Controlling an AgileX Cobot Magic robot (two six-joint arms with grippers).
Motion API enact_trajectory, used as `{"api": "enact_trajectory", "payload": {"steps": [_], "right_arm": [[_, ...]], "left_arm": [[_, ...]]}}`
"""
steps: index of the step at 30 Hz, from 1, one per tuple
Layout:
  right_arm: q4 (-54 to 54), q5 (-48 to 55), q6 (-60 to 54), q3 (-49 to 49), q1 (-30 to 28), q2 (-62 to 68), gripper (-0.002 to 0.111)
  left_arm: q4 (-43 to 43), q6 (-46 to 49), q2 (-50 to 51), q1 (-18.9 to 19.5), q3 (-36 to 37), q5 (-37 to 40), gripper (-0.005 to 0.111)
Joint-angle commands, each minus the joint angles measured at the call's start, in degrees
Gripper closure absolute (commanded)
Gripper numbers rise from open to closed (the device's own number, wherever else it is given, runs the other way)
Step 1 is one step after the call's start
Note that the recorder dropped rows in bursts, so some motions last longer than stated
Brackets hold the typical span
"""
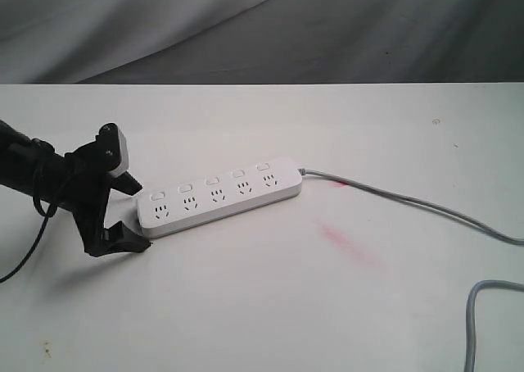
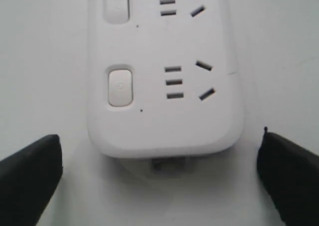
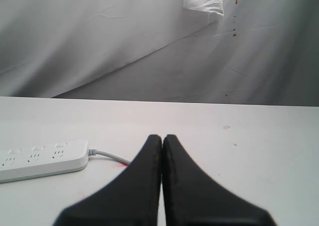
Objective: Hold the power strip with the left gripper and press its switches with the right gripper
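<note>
On the white table: strip, lying slantwise, switches facing up, cord trailing off to the right. At its left end in the exterior view: left gripper. Stands wide open, one finger to each side of the rounded end, both clear of the plastic. Holds nothing. Well apart from the strip, on the cord side: right gripper. Sits fully closed, fingers pressed together, empty, above the table.

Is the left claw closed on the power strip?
No, the left claw is open: its fingers stand clear of the power strip on both sides.
</note>
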Motion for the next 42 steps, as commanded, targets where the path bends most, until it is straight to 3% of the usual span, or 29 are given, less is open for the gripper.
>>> {"api": "enact_trajectory", "payload": {"steps": [1, 11, 14, 17, 22, 25, 42], "right_arm": [[-0.41, -0.69, 0.13, 0.16, -0.47, -0.32, 0.108], [-0.41, -0.69, 0.13, 0.16, -0.47, -0.32, 0.108], [-0.41, -0.69, 0.13, 0.16, -0.47, -0.32, 0.108], [-0.41, -0.69, 0.13, 0.16, -0.47, -0.32, 0.108], [-0.41, -0.69, 0.13, 0.16, -0.47, -0.32, 0.108], [-0.41, -0.69, 0.13, 0.16, -0.47, -0.32, 0.108], [-0.41, -0.69, 0.13, 0.16, -0.47, -0.32, 0.108]], "left_arm": [[0.32, -2.45, -5.29, -0.2, -0.08, -0.11, 0.002], [4.96, -31.28, -38.59, -0.2, -0.08, 4.42, 0.003], [8.35, -38.14, -43.94, -0.2, -0.08, 5.29, 0.01], [10.19, -40.56, -48.1, -0.2, -0.08, 8.55, 0.031], [9.65, -46.38, -53.78, -0.2, -0.08, 18.26, 0.083], [9.26, -47.36, -56.17, -0.2, -0.08, 25.26, 0.107], [9.26, -47.25, -60.49, -0.2, -0.08, 27.82, 0.106]]}}
